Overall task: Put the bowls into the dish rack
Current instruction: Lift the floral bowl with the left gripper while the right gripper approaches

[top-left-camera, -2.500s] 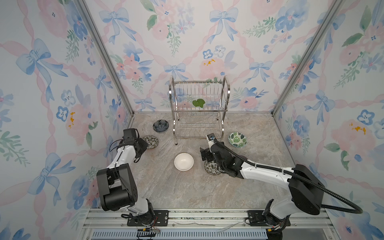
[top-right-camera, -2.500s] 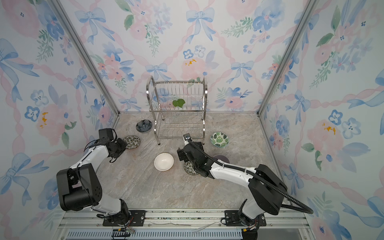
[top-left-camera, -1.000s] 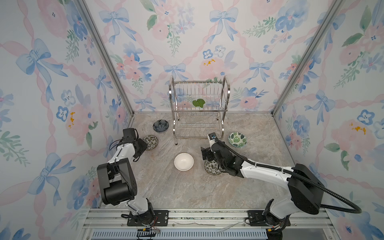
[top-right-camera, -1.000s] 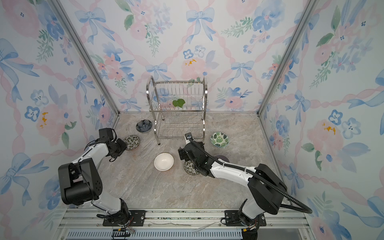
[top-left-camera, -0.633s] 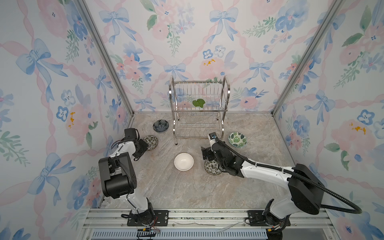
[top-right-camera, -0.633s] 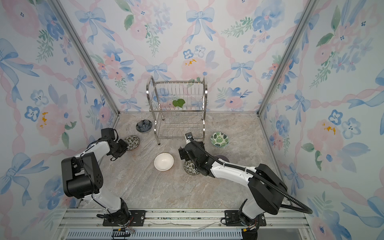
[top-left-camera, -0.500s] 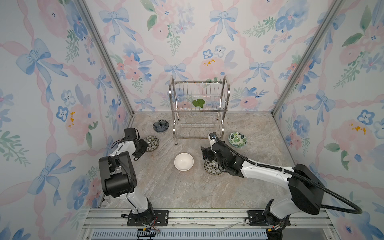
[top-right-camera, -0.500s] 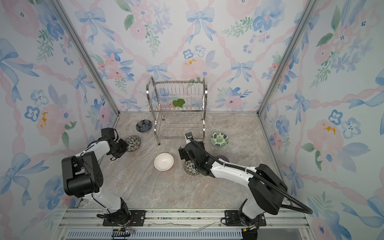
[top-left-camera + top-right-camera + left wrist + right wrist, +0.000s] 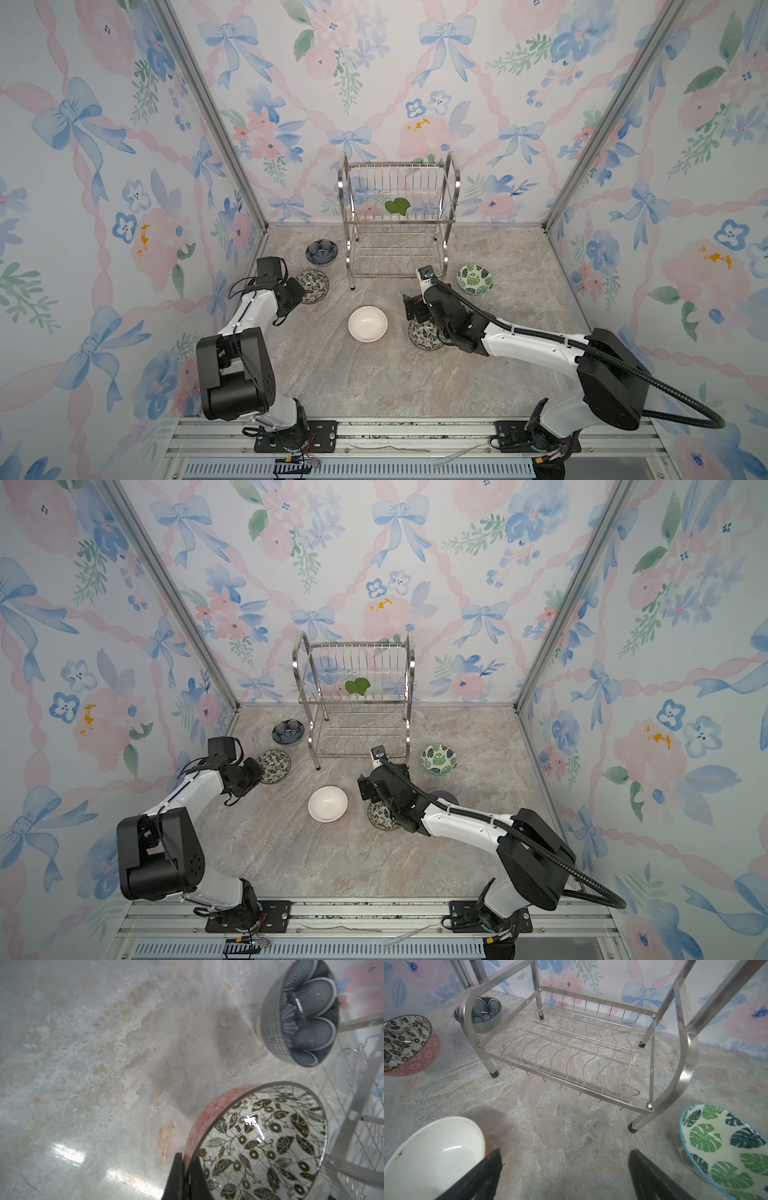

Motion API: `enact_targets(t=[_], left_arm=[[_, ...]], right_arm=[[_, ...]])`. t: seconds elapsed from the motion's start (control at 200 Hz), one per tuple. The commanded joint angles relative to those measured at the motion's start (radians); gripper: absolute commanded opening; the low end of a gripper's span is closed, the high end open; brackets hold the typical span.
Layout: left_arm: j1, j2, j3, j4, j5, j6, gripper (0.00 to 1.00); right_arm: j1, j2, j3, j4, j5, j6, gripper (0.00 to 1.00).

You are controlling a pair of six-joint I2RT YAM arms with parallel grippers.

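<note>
The black-and-white floral bowl (image 9: 259, 1142), pink on its outer wall, lay at the left of the marble-look tabletop (image 9: 374, 374), and we saw the left gripper (image 9: 185, 1159) pinched tight on its rim at the side towards the left wall, one dark finger (image 9: 175, 1169) against the pink outside and its mate inside the patterned hollow; whether the bowl's foot touched the table we could not tell. Just behind it, apart from it, stood the dark blue flower-patterned bowl (image 9: 299, 1022), near the left front leg of the dish rack (image 9: 399, 220). The rack, two tiers of shiny steel wire, stood at the middle of the back wall, a green leaf-shaped piece (image 9: 397, 206) at the front of its upper tier. In front of the rack the white bowl (image 9: 368, 324) sat upright, orange showing on its outside in the right wrist view, and just to its right a second black-and-white floral bowl (image 9: 422, 334) lay half under the right arm (image 9: 519, 345). We found the right gripper (image 9: 564, 1151) spread wide and holding nothing, hovering over that bowl's far edge, its jaws facing the rack's lower shelf. The green-leaf bowl (image 9: 475, 279) stood beside the rack's right front leg, and in a top view a lavender bowl (image 9: 444, 794) peeked out behind the right arm. Wallpaper (image 9: 124, 166) of blue bows and pink flowers covered the three walls around the table.
</note>
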State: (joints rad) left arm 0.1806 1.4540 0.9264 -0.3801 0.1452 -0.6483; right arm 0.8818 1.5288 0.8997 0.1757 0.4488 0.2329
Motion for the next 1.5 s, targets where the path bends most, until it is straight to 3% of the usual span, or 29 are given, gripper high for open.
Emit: enact_targets(t=[0.0,0.185,0.32,0.495,0.7,0.935,1.075,1.26,1.495], left_arm=[[-0.052,-0.121,-0.041,0.004,-0.012,0.038,0.00],[-0.142,-0.268,-0.112,0.006,-0.061,0.040,0.00],[-0.237,-0.357,-0.133,0.007,-0.176,0.031,0.00],[-0.357,-0.421,-0.137,0.042,-0.387,-0.039,0.00],[-0.447,-0.480,-0.169,0.175,-0.609,-0.128,0.00],[-0.566,-0.524,-0.227,0.298,-0.838,-0.139,0.00],[-0.647,-0.547,-0.275,0.409,-0.977,-0.058,0.00],[-0.655,-0.580,-0.369,0.609,-0.964,0.054,0.00],[-0.655,-0.567,-0.395,0.702,-0.916,0.131,0.00]], right_arm=[[-0.024,-0.024,-0.011,-0.026,-0.020,0.025,0.97],[-0.041,-0.058,-0.013,-0.036,-0.056,0.060,0.96],[-0.040,-0.086,0.058,-0.140,-0.097,0.149,0.97],[-0.040,-0.087,0.219,-0.245,-0.238,0.412,0.99],[-0.012,0.010,0.406,-0.200,-0.391,0.731,0.99],[0.026,0.120,0.535,-0.096,-0.463,1.019,0.97],[0.056,0.209,0.611,-0.071,-0.503,1.128,0.96],[0.069,0.304,0.675,0.015,-0.561,1.271,0.92],[0.095,0.369,0.785,-0.001,-0.551,1.317,0.89]])
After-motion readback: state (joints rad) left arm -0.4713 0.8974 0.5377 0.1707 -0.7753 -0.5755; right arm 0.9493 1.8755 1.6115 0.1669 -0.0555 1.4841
